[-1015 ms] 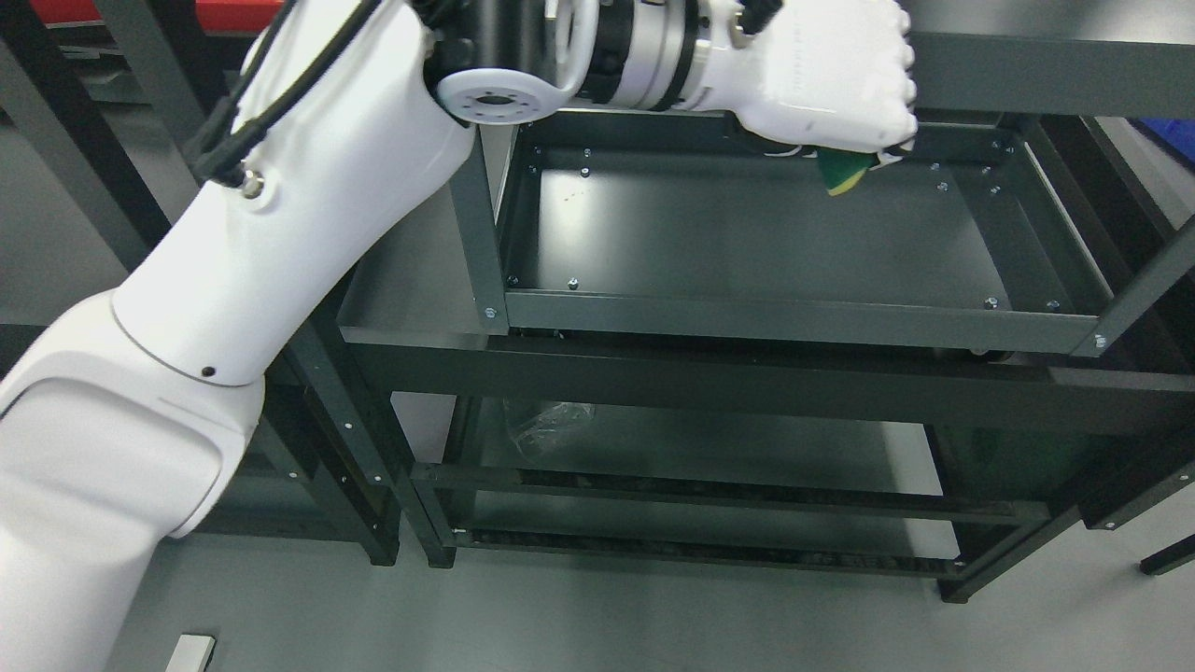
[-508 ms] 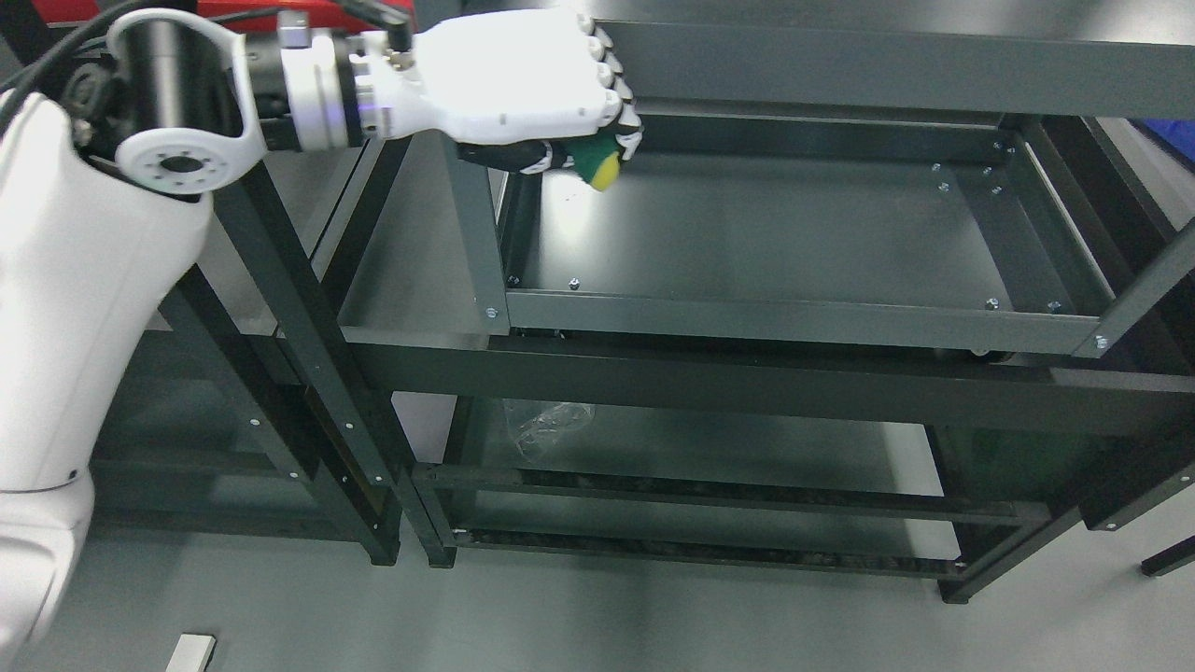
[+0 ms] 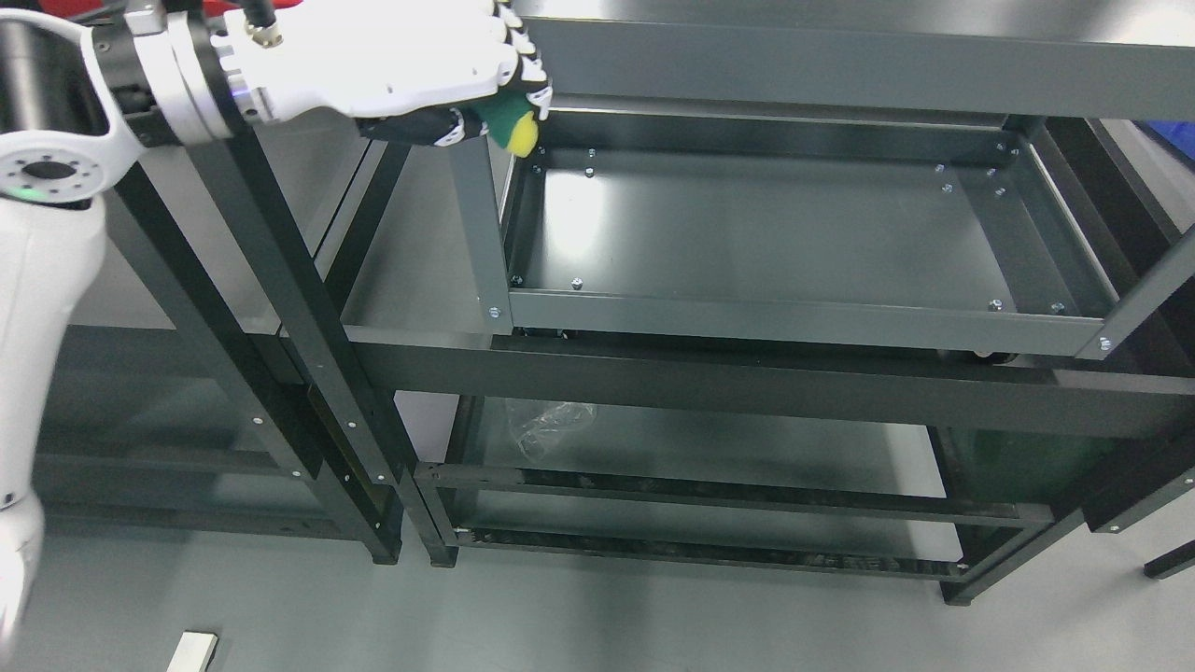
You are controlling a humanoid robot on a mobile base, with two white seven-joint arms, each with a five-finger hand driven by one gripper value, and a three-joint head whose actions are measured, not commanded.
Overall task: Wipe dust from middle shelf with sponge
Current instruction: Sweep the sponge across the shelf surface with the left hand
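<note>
My left hand is shut on a green and yellow sponge. It hangs at the far left corner of the middle shelf, just above the shelf's left post. The shelf is a dark grey metal tray with a raised rim. The sponge's yellow end pokes out below my fingers. I cannot tell if the sponge touches the shelf. My right arm is out of view.
The top shelf's front bar runs behind my hand and off to its right. A lower shelf holds a crumpled clear plastic bag. A second dark rack stands to the left. A small white block lies on the grey floor.
My left hand with the sponge has swept left across the shelf's back, from right of the middle to the far left corner. My arm has drawn back to the left.
</note>
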